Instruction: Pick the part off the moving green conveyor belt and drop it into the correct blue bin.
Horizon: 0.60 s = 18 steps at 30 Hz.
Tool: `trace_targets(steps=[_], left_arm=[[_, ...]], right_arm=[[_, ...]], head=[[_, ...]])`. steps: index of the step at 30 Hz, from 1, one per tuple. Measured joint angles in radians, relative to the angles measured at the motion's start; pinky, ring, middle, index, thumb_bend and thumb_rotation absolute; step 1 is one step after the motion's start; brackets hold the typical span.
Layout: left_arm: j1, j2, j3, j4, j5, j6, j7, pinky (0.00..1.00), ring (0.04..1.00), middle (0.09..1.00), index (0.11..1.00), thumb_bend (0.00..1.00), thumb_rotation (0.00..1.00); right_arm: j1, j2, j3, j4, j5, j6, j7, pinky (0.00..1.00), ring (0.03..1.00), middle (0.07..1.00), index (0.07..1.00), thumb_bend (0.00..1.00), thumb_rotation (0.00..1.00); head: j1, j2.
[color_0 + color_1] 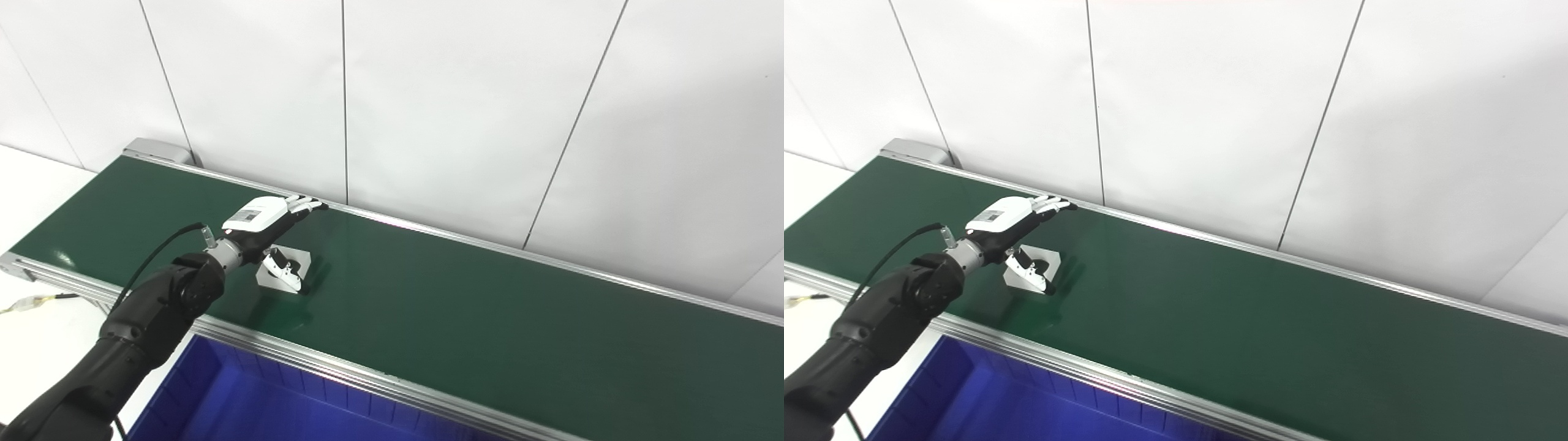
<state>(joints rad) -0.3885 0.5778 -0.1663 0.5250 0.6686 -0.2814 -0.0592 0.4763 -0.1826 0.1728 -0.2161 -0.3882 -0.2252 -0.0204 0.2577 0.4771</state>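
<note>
One white panelled wall (465, 110) fills the far side, with dark seams between its panels. One green conveyor belt (465, 318) runs from far left to near right across both views, edged by one silver rail on its far side and one silver rail (343, 367) on its near side; a grey end housing (156, 149) sits at the belt's far left end. One blue bin (269, 404) shows at the bottom edge, just nearer than the near rail, with a ribbed inner wall; only part of it is in view. One black arm (153, 312) enters from the lower left, with one black cable (153, 254) looping off the wrist. One hand in view: the left hand (269, 223), white-backed, stretched out over the left part of the belt, fingers (306, 204) extended straight and side by side toward the far rail, thumb (283, 269) angled down and apart from them. Hand is spread and holds nothing. One part (286, 264): a flat, pale grey, roughly square piece lying on the belt directly below the palm, between fingers and thumb; the thumb overlaps its near edge, contact not resolvable. Right hand not seen in either view. White tabletop (30, 184) at far left, with one light-coloured cable (27, 302) lying on it.
</note>
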Motion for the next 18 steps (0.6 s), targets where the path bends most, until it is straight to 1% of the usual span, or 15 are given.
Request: trace_targets(steps=[4,6,7,9,10,12,13,14,15,17,18], left_arm=[[-0.007,0.009,-0.029,0.018,0.011,0.026,-0.007,1.0,0.987,0.96,0.938,0.98,0.17],[-0.008,0.01,-0.036,0.019,0.011,0.037,-0.023,1.0,0.99,0.964,0.942,0.97,0.15],[-0.008,0.011,-0.041,0.02,0.009,0.043,-0.035,1.0,0.993,0.966,0.947,0.95,0.11],[-0.008,0.011,-0.046,0.021,0.007,0.057,-0.057,1.0,0.995,0.967,0.95,0.94,0.09],[-0.008,0.011,-0.047,0.023,0.004,0.062,-0.066,1.0,0.991,0.963,0.946,0.94,0.07],[-0.008,0.011,-0.048,0.023,-0.014,0.074,-0.081,0.92,0.974,0.962,0.935,0.94,0.03],[-0.008,0.011,-0.048,0.021,-0.023,0.082,-0.092,0.9,0.972,0.965,0.933,0.93,0.02],[-0.008,0.01,-0.049,0.017,-0.033,0.097,-0.104,0.86,0.949,0.953,0.913,0.9,0.01],[-0.008,0.007,-0.049,0.016,-0.043,0.107,-0.114,0.85,0.94,0.947,0.906,0.9,0.0],[-0.008,0.001,-0.05,0.017,-0.052,0.112,-0.115,0.77,0.855,0.868,0.832,0.78,0.0],[-0.009,-0.002,-0.051,0.019,-0.053,0.109,-0.108,0.77,0.855,0.868,0.832,0.78,0.0]], right_arm=[[0.0,0.0,0.0,0.0,0.002,0.0,0.0,0.58,0.725,0.799,0.874,0.96,0.15],[0.0,0.0,-0.001,0.0,0.002,0.0,0.0,0.58,0.725,0.799,0.873,0.96,0.16],[0.0,0.0,-0.001,0.0,0.002,0.0,0.0,0.58,0.722,0.797,0.873,0.97,0.16],[0.0,0.0,-0.001,-0.001,0.002,0.0,0.0,0.58,0.72,0.796,0.873,0.97,0.17],[0.001,0.0,-0.001,-0.002,0.001,0.0,0.0,0.58,0.722,0.796,0.874,0.97,0.17],[0.001,0.001,-0.002,-0.002,0.0,0.0,0.0,0.59,0.729,0.796,0.872,0.97,0.16],[0.001,0.001,-0.003,-0.002,0.0,0.0,0.0,0.6,0.731,0.796,0.874,0.97,0.16],[0.001,0.001,-0.003,-0.002,0.0,0.0,0.0,0.6,0.734,0.796,0.877,0.96,0.16],[0.002,0.001,-0.004,-0.002,0.0,0.0,0.0,0.6,0.734,0.796,0.877,0.96,0.16],[0.003,0.001,-0.005,-0.002,0.0,0.0,0.0,0.6,0.739,0.8,0.879,0.95,0.16],[0.004,0.001,-0.006,-0.002,0.001,0.0,0.0,0.6,0.739,0.8,0.879,0.95,0.16]], head=[[0.002,0.002],[0.002,0.002],[0.002,0.005],[0.002,0.005],[0.002,0.005],[-0.002,0.008],[-0.002,0.008],[-0.002,0.009],[-0.002,0.009],[-0.003,0.012],[-0.003,0.012]])
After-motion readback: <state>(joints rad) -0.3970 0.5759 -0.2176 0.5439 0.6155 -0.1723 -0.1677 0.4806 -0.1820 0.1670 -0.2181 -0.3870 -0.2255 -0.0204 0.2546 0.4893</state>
